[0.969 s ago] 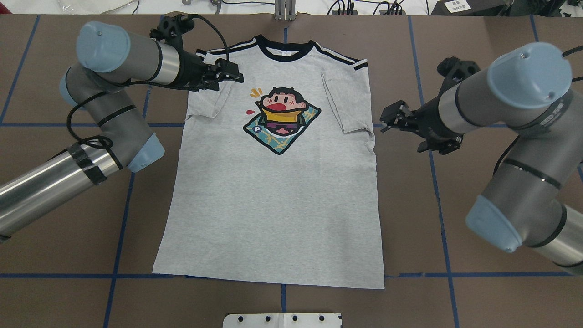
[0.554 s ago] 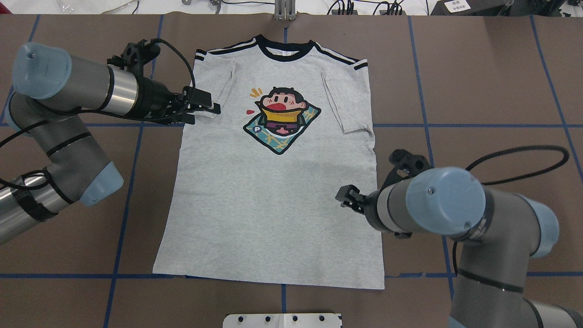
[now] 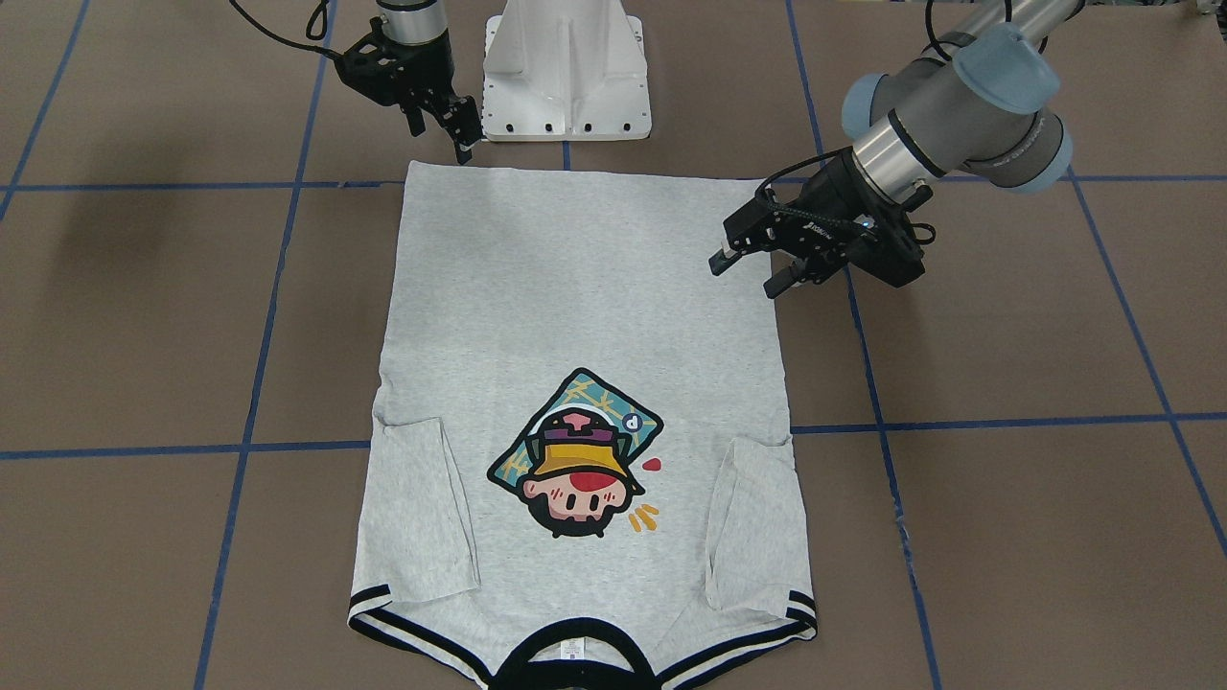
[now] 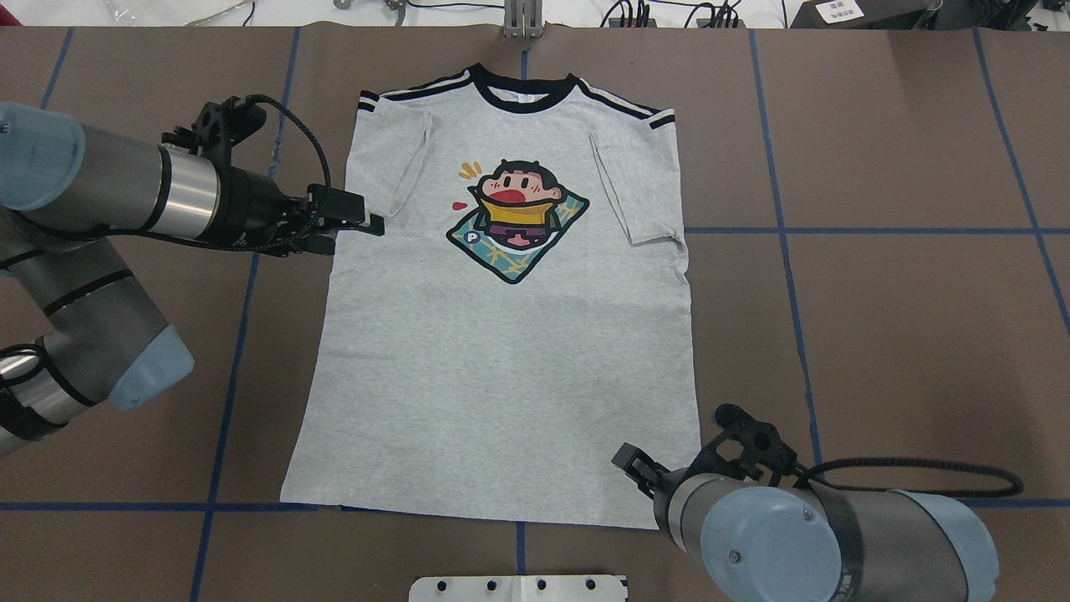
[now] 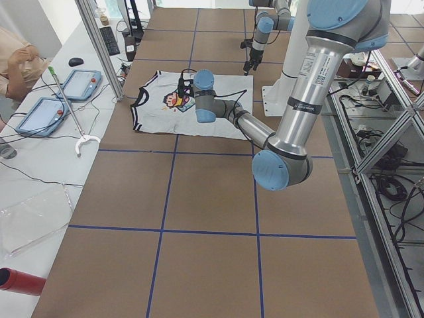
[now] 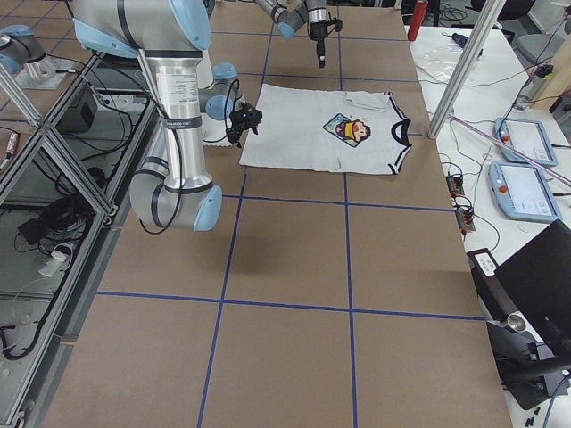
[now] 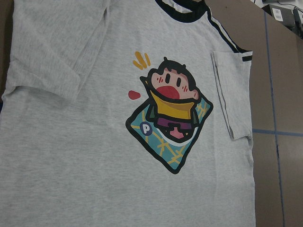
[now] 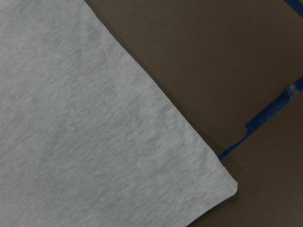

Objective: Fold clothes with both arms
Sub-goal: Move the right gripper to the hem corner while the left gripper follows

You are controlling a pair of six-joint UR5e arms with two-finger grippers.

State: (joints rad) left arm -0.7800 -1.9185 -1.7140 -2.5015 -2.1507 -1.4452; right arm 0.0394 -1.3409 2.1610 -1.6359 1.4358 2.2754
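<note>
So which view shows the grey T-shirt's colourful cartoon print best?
The left wrist-mounted view: the colourful cartoon print is largest and clearest there. Overhead shows it smaller, front-facing upside down, side views tiny, right wrist not at all.

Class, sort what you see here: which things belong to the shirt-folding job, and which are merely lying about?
Belongs to the job: T-shirt; left hand; right hand.

Lying about: two tablets on the side bench; keyboard; red cylinder; grabber stick.
</note>
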